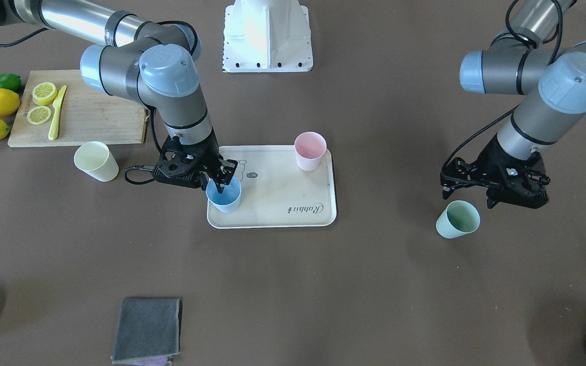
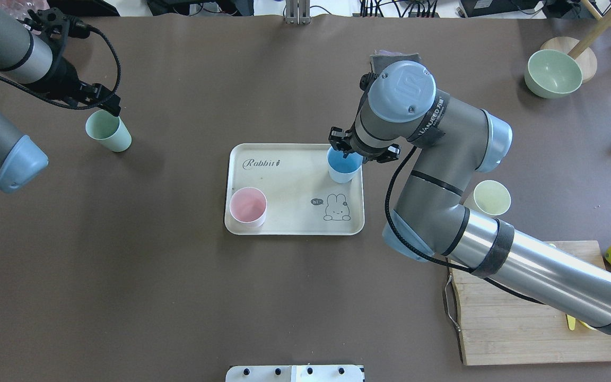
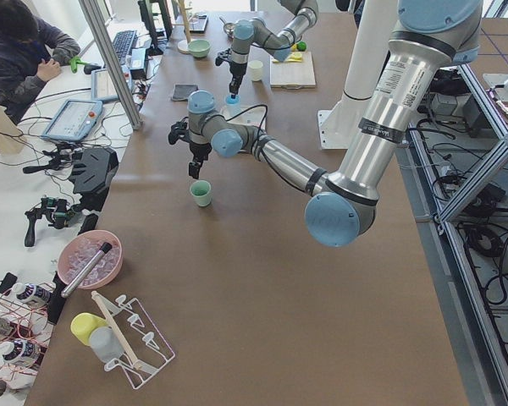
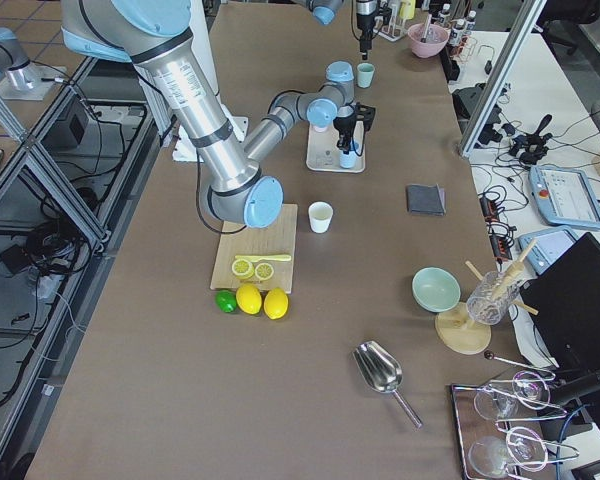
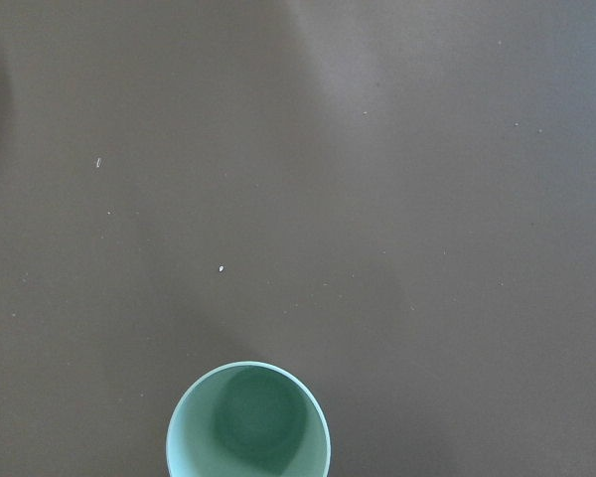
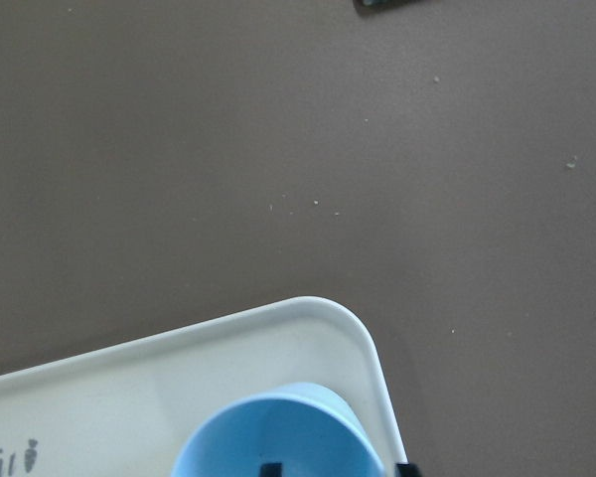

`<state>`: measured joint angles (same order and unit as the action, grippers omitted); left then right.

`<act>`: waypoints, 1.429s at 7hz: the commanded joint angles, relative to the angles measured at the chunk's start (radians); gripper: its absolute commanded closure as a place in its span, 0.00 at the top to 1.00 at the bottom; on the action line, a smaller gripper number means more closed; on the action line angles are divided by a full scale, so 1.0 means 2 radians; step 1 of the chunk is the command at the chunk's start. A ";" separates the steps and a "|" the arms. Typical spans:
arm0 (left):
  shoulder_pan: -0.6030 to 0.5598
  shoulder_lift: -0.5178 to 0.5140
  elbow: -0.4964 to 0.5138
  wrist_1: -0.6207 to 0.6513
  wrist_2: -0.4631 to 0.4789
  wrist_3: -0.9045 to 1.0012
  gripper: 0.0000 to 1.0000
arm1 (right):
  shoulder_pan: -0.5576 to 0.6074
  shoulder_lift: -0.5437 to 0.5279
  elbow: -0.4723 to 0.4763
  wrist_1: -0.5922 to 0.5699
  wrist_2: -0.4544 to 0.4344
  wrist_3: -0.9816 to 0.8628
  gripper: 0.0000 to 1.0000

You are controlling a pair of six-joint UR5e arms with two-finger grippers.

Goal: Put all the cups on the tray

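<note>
Right gripper (image 1: 220,184) dipping into blue cup (image 2: 343,168), fingers straddling rim; cannot tell whether clamping. Blue cup sitting in tray (image 2: 284,180), far right corner; pink cup (image 2: 248,207) sitting near left. Left gripper (image 1: 468,197) spread wide, hovering just above green cup (image 2: 108,131), standing on tabletop (image 2: 178,297) well left of tray. Yellow cup (image 2: 491,197) standing right of tray.

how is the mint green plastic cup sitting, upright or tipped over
Upright: the mint green plastic cup stands on its base on the brown table, and the left wrist view looks straight into its round mouth.

Pink cup (image 1: 310,150), blue cup (image 1: 229,204) upright on cream tray (image 1: 283,206); green cup (image 1: 457,219), yellow cup (image 1: 95,161) off-tray.
</note>
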<state>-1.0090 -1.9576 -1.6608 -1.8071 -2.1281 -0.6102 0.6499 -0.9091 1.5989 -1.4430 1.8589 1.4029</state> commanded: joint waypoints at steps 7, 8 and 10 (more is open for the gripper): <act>-0.001 -0.011 0.125 -0.067 0.006 0.060 0.84 | 0.147 -0.119 0.191 -0.145 0.103 -0.196 1.00; 0.007 -0.011 0.134 -0.083 0.006 0.059 0.77 | 0.153 -0.138 0.200 -0.144 0.103 -0.221 1.00; 0.020 -0.007 0.134 -0.085 0.006 0.060 0.22 | 0.162 -0.173 0.214 -0.142 0.103 -0.256 1.00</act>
<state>-0.9835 -1.9758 -1.3957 -1.9697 -2.1154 -0.4906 0.9624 -1.2110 2.0088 -1.7294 2.0649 0.9387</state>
